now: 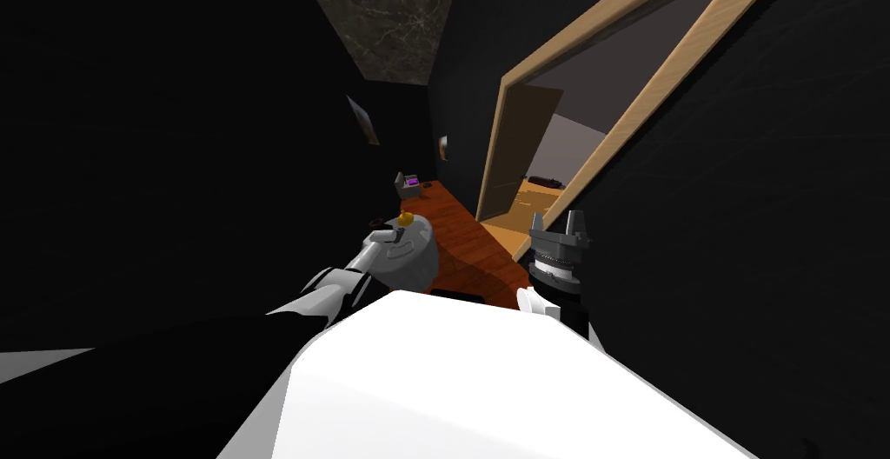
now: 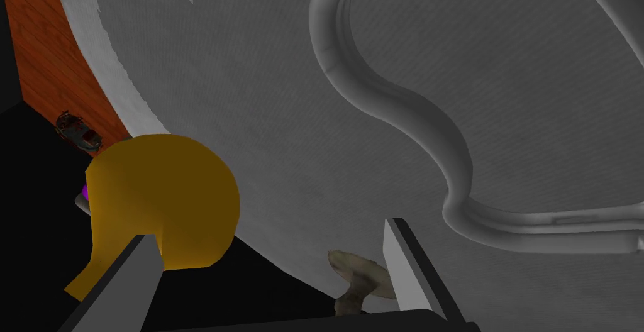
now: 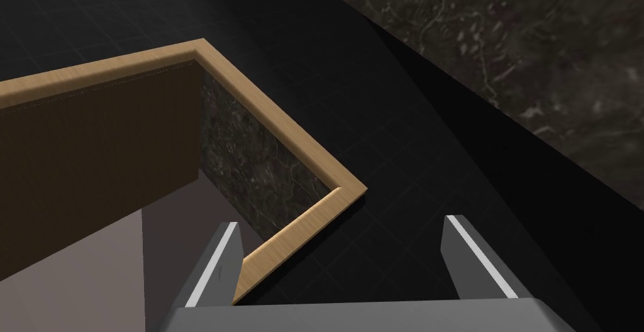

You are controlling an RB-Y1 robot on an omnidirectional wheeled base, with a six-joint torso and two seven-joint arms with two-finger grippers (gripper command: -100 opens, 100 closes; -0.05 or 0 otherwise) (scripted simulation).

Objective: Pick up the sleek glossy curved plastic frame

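Holds left end effector (image 2: 269,231), fingers apart, at round grey disc's (image 2: 251,95) edge; finds pale grey glossy curved frame (image 2: 402,105) ahead on it, long axis seemingly leading away.

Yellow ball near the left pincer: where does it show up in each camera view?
Head view: the yellow ball sits small at the round grey thing's far edge, just beyond the left pincer.
Left wrist view: it looms large beside one pincer finger, against the grey thing's rim.
Right wrist view: faces a tan door frame.
Shared landmark: the round grey thing.
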